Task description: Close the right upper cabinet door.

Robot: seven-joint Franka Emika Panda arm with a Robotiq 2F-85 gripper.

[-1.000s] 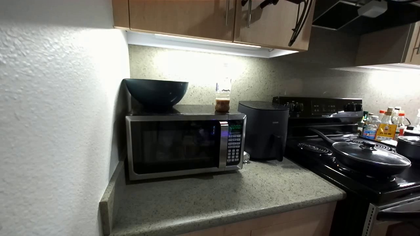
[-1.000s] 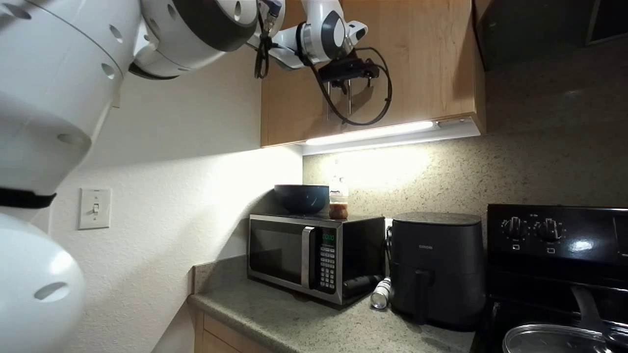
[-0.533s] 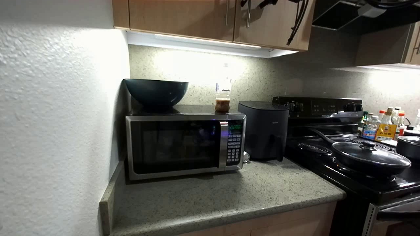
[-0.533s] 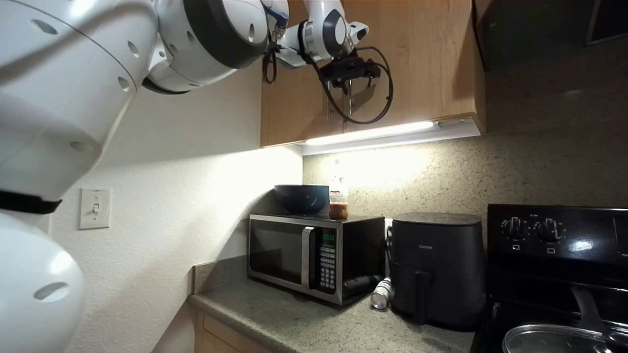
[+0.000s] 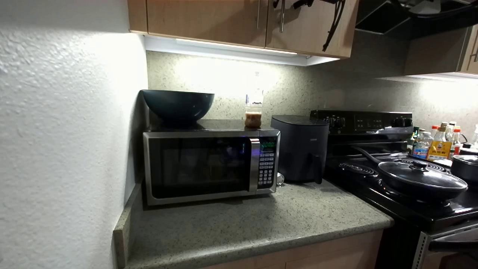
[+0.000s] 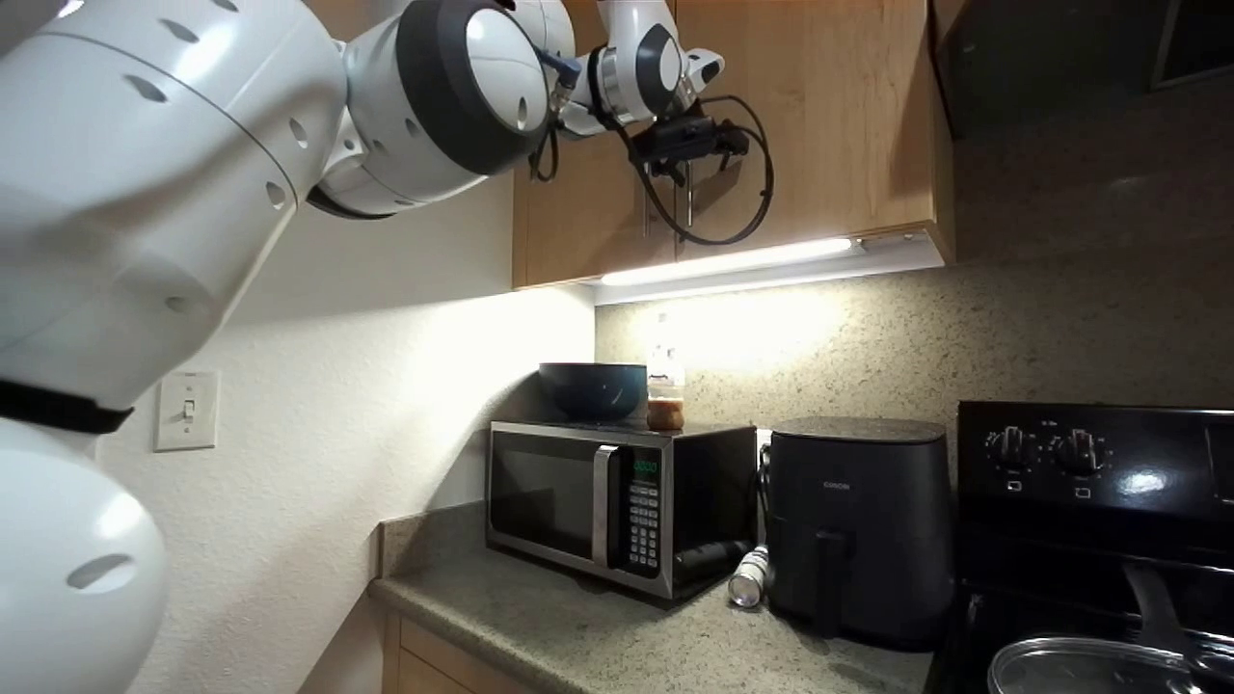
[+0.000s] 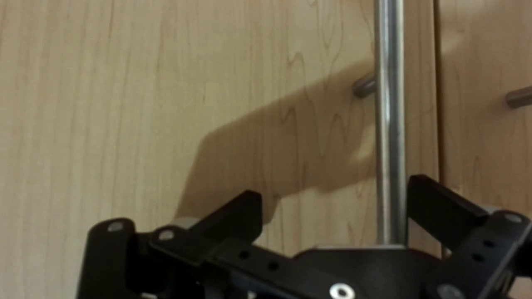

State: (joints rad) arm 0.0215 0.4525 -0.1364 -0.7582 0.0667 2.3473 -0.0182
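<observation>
Speckled backsplash (image 6: 868, 337) below the gripper (image 7: 335, 202), jaws apart, handle (image 7: 390, 124) between — best press right upper cabinet door (image 7: 116, 108) squarely, without tugging

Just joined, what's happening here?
A Franka arm is up at the right upper cabinet door, which it's meant to close. Its fingers are spread, with the door's silver bar handle between them, closer to one, not clamped. Can't tell whether that one touches it. The door looks about flush with the matching left door, so it seems shut or nearly so.
</observation>
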